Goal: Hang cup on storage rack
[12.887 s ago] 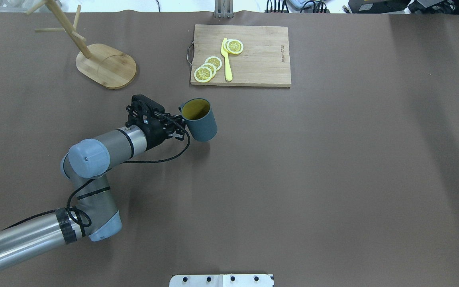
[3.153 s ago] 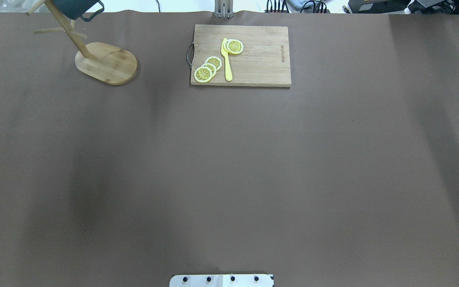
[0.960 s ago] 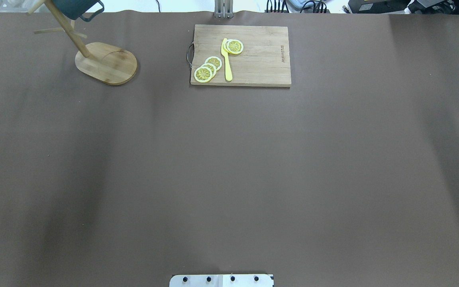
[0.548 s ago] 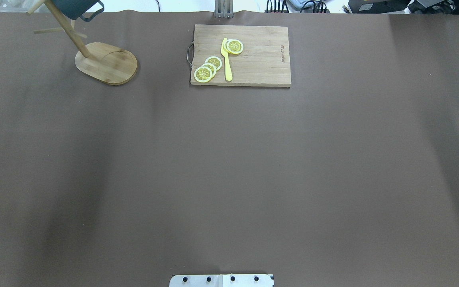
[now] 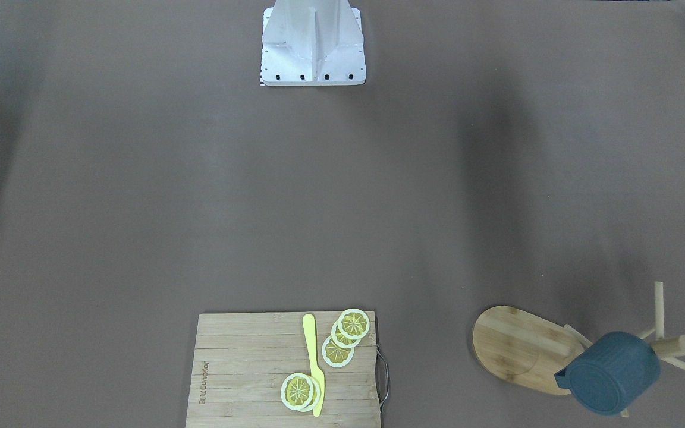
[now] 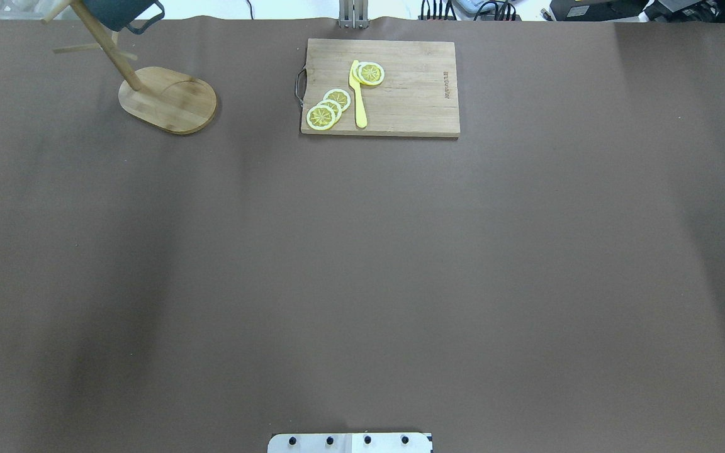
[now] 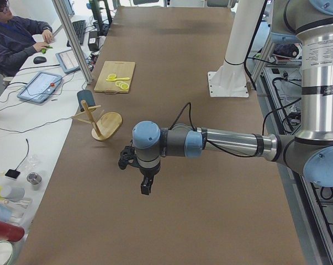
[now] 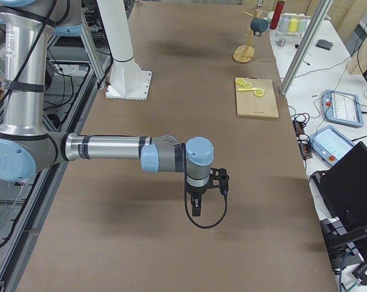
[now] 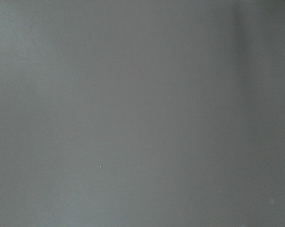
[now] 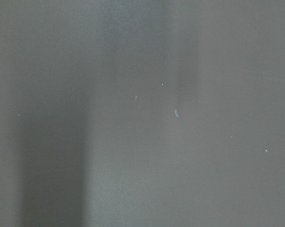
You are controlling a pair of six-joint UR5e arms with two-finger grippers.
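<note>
The slate-blue cup (image 5: 610,371) hangs on a peg of the wooden storage rack (image 5: 515,348), tilted, with no gripper near it. In the overhead view the cup (image 6: 114,12) is at the top left, above the rack's oval base (image 6: 170,100). The cup (image 7: 83,99) and rack (image 7: 108,126) also show in the exterior left view. My left gripper (image 7: 147,187) points down over bare table, well away from the rack. My right gripper (image 8: 196,210) points down at the table's other end. I cannot tell whether either is open or shut. Both wrist views show only brown table.
A slatted cutting board (image 6: 380,88) with lemon slices (image 6: 328,108) and a yellow knife (image 6: 357,94) lies at the back centre. The robot's white base (image 5: 314,44) stands at the near edge. An operator (image 7: 14,38) sits beside the table.
My left gripper earlier held the cup by the cutting board; the cup now hangs on the rack and the arm has left the overhead view. My right gripper is still moving slowly.
</note>
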